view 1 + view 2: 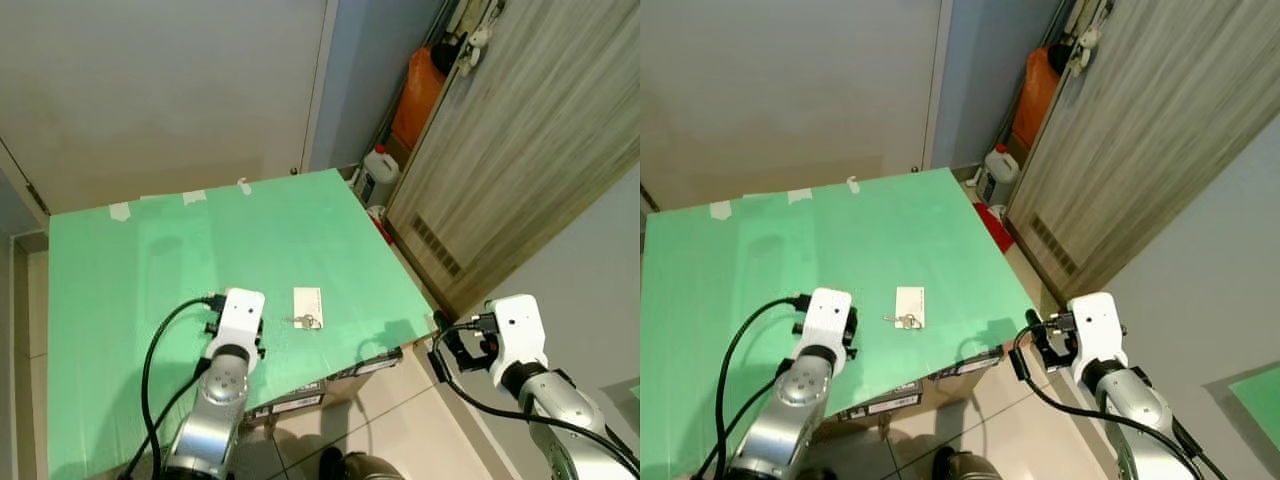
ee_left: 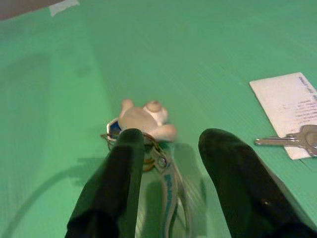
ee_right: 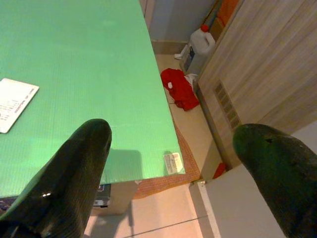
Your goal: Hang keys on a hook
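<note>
The left claw (image 2: 168, 148) sits low over the green table (image 1: 150, 260), its fingers spread apart above a key bunch (image 2: 148, 144) with a small pale bear charm (image 2: 143, 119) lying flat on the surface. Just beside it, a single silver key (image 1: 307, 321) rests on a white paper slip (image 1: 308, 303). The right claw (image 3: 173, 153) hangs wide open off the table's edge, above the tiled floor (image 3: 163, 213).

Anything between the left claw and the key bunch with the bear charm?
Nothing visible. The left claw is open directly over the key bunch on the green table, both fingers above its ring; the bear charm lies just beyond.
</note>
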Robot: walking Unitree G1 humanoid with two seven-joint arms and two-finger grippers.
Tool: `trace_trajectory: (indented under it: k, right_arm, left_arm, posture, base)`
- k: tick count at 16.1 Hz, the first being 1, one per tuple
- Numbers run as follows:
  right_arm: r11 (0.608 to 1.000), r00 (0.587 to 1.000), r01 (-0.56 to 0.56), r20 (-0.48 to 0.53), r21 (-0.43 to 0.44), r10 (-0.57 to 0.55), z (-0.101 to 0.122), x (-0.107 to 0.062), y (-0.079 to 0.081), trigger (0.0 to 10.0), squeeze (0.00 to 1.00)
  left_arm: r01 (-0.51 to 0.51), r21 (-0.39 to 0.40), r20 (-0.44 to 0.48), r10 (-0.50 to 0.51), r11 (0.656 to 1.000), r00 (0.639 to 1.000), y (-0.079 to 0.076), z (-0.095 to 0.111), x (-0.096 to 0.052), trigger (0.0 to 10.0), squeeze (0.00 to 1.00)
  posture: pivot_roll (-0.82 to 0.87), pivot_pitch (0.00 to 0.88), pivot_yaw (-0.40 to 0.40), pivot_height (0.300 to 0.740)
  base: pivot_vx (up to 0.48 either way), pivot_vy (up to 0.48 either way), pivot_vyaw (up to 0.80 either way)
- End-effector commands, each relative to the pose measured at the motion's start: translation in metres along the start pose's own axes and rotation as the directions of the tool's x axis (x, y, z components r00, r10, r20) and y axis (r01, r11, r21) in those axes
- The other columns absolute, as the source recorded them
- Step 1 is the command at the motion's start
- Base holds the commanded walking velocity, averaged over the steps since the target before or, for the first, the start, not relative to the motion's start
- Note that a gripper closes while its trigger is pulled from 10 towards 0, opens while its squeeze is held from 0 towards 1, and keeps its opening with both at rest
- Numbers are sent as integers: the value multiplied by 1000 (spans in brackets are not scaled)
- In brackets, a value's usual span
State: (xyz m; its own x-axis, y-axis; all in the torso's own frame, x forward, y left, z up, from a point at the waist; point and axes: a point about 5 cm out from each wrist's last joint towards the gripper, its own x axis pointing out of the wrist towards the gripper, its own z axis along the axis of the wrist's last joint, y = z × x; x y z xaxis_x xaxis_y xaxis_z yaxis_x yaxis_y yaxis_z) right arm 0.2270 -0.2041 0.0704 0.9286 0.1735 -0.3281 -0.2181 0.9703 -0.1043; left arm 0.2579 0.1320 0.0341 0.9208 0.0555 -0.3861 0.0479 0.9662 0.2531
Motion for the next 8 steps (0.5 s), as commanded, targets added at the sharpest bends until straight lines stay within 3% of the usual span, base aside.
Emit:
trace_trajectory:
  k: [1, 2, 3, 8]
  right_arm:
    - [1000, 1000, 6, 8, -6, -6, 2, -1, -2, 10000, 0]
    - [1000, 1000, 2, 7, -5, -2, 2, 0, -1, 10000, 0]
    - [1000, 1000, -4, 6, -6, 4, 1, 0, 0, 10000, 0]
    - [1000, 1000, -8, -3, -14, 8, 1, -1, -3, 10000, 0]
  left_arm:
    - [24, -6, -3, -24, 1000, 1000, -9, 1, -4, 10000, 1000]
    - [34, -11, -23, -34, 999, 999, -11, -1, -4, 10000, 1000]
    - [24, 3, -37, -24, 1000, 999, -11, -2, -6, 10000, 0]
    - [-14, 9, -72, 15, 1000, 997, -7, -6, -4, 10000, 0]
  posture:
    - [-149, 90, -158, 740]
    - [-149, 90, -158, 740]
    - [-147, 92, -162, 740]
    - [-155, 97, -176, 740]
  base:
    - [0, 0, 0]
    - [0, 0, 0]
    - [0, 0, 0]
    - [0, 0, 0]
